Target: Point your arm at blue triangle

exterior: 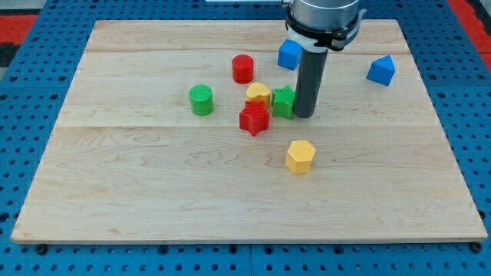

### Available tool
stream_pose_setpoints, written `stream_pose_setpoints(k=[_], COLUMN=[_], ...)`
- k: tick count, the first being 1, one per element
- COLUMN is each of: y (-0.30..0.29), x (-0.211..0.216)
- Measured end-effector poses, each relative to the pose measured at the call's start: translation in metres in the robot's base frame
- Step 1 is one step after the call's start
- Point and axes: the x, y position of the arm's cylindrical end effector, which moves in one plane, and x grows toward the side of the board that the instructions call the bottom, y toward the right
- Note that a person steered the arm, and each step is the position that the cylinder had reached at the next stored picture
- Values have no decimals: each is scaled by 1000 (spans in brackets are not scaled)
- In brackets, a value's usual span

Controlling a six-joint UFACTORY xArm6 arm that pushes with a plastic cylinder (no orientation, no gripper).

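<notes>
**So, rod parked in the middle cluster**

Basically my tip (304, 115) sits just right of the green block (284, 101), which touches the yellow heart-ish block (258, 93) and red star block (254, 119). Blue triangle (381, 70) is well apart at the wooden surface's (153, 184) upper right, blue cube (289, 54) behind the rod. No jaws here, just a rod.

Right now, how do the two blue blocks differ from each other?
The blue block by the rod sits near the view's top centre, partly hidden behind my arm; the blue triangle stands alone toward the view's right, fully visible. My tip is nearer the first, below it. Both share the same blue.
</notes>
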Motion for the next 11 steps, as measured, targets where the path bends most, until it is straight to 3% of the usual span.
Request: stream_pose_setpoints(k=[3, 5, 6, 7, 11], y=[3, 161, 222, 226, 136], x=[0, -15, -50, -93, -89])
